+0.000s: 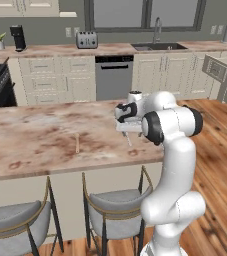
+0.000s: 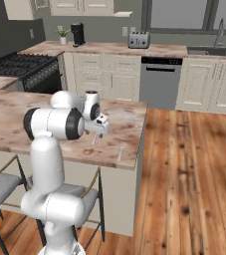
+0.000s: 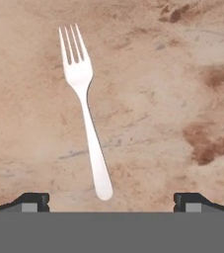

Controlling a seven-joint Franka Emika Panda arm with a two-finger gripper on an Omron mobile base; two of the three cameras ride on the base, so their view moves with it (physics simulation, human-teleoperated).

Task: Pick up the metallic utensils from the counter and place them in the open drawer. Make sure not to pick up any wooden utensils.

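Note:
A silver fork (image 3: pixel 86 113) lies on the beige marbled counter (image 1: pixel 35 135), straight below my gripper (image 3: pixel 111 202). Its handle end is below the fingertips and its tines point away. The gripper (image 1: pixel 128 132) hovers above the counter's right part with its jaws wide open and nothing between them. In the right base view the gripper (image 2: pixel 98 133) hangs over the slab, and a slim silvery utensil (image 2: pixel 120 153) lies near the counter's right edge. I cannot tell whether that is the same fork. The pale wooden utensil (image 1: pixel 77 142) lies further left. The drawer (image 1: pixel 216 69) stands pulled out at the far right.
Two grey stools (image 1: pixel 112 207) stand under the counter's near edge. Behind the island run the sink counter (image 1: pixel 157 47), a dishwasher (image 1: pixel 114 77), a toaster (image 1: pixel 87 39) and a stove (image 2: pixel 20 64). Wooden floor (image 2: pixel 189 164) lies to the right of the island.

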